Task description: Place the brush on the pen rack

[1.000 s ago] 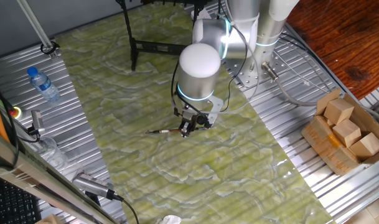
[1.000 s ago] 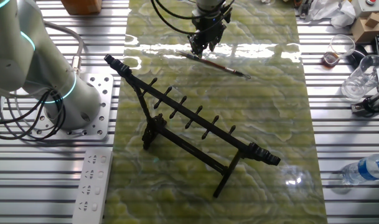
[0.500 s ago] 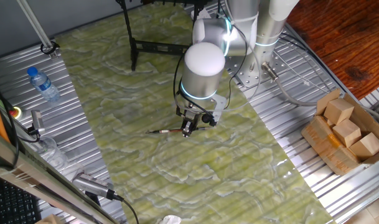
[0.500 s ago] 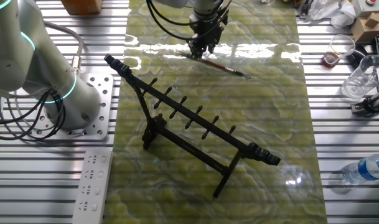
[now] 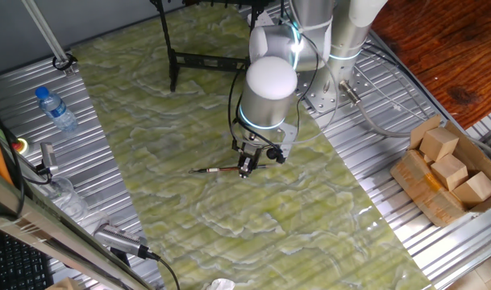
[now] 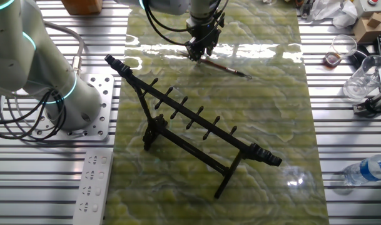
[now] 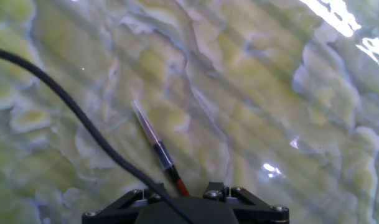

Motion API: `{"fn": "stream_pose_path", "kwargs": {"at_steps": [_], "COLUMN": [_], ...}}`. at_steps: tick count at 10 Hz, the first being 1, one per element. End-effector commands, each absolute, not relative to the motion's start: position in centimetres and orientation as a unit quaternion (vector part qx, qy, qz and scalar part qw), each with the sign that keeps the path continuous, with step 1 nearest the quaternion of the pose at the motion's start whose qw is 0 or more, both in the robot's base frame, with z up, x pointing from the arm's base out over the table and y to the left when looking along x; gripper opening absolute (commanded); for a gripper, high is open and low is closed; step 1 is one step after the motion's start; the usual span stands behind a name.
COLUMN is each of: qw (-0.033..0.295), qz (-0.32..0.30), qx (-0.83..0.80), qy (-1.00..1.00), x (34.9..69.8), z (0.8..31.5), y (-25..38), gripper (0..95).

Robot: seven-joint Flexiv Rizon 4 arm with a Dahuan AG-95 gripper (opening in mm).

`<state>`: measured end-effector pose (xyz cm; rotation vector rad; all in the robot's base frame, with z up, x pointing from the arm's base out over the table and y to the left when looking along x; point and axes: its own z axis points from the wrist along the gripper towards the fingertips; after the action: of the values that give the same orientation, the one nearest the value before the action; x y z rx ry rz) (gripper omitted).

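My gripper [image 5: 245, 169] sits low over the handle of the brush [image 6: 220, 65], which lies flat on the green mat [image 6: 271, 112], apart from the rack [image 6: 196, 128]; finger state I cannot tell.

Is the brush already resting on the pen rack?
No, the brush lies flat on the green mat, apart from the black pen rack, with the gripper over its handle.
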<state>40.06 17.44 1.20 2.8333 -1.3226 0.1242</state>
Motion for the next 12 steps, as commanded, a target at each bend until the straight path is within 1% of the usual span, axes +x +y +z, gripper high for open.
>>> {"fn": "stream_pose_path", "kwargs": {"at_steps": [1, 10, 11, 12], "qw": [0.004, -0.005, -0.007, -0.01], "qz": [0.044, 0.057, 0.062, 0.065], "qx": [0.905, 0.901, 0.9, 0.897], "qy": [-0.423, -0.431, -0.432, -0.437], "x": [39.95, 39.65, 39.62, 39.6], "z": [1.07, 0.55, 0.56, 0.47], "y": [17.29, 17.23, 17.21, 17.2], "gripper": [19.0, 19.0, 0.0, 0.0]}}
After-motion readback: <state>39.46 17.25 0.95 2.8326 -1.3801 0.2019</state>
